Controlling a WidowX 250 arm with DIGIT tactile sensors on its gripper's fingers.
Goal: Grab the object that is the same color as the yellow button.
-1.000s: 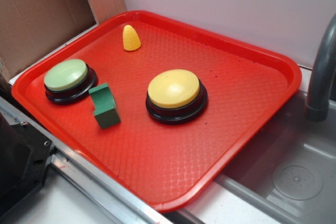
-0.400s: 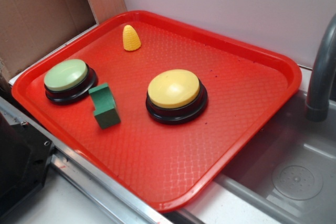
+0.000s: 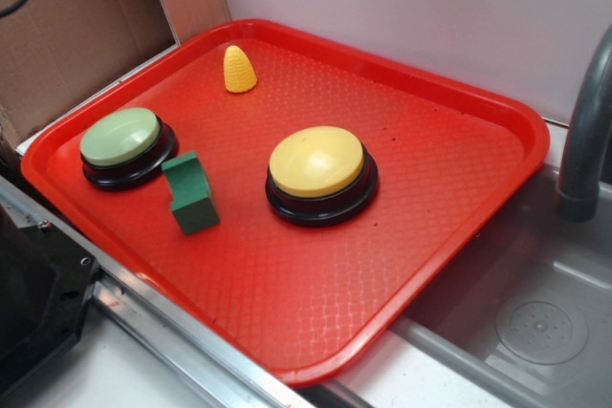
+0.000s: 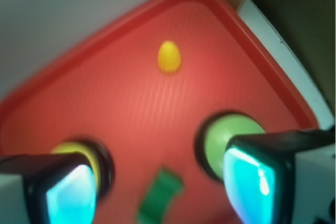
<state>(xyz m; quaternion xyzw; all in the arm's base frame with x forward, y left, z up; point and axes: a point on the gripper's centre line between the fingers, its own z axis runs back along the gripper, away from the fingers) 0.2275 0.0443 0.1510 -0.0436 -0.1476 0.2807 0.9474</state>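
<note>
The gripper [image 4: 160, 182], fingers spread and empty, hovers high over the red tray [image 3: 459, 93], approach step; next it should descend onto the yellow corn-like cone [image 3: 239, 70] at upper left.

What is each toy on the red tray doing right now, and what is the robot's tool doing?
Cone: upright, alone near the tray's far rim, not grabbed.
Yellow button: dome up, untouched.
Green button: dome up, untouched.
Green block: standing beside the green button.
Tray: lying flat.
Tool: open, empty, above the tray.

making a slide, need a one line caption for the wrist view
Open gripper high above a red tray, with the small yellow cone ahead and the yellow button, green button and green block below.
</note>
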